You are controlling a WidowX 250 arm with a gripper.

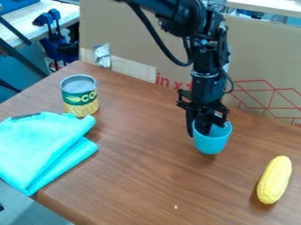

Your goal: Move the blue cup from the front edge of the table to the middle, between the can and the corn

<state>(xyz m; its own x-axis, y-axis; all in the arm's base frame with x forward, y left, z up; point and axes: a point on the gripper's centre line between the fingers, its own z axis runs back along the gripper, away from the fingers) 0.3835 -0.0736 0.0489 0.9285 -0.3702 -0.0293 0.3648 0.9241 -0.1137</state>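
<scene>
Nearest you, a tiny white speck [175, 206] lies on the brown wood-grain table [135, 180], close to its near edge. Over to your right, a yellow corn cob [274, 180] lies on its side, its long axis running roughly toward and away from you, with a slight slant. On your left, a folded turquoise cloth [44, 147] spreads across the table's edge, its layers showing as overlapping corners that point toward the middle.

Farther in, right of centre, you have the blue cup [211, 141], its open mouth up and leaning slightly; you cannot tell whether its base touches the table. The black gripper [197, 132] points down at the cup's left side, one finger outside the wall and the other inside the mouth. Its fingers are close together, pinching the rim between them. The arm [206, 66] comes in from the top edge above it.

Beyond the cloth, at the left, a can [80, 97] with a green and yellow label stands upright, near the cloth's far corner. Behind the table you see a cardboard panel [135, 33] with red lines and lettering, and past its left side, dark blue clamps [57, 41].
</scene>
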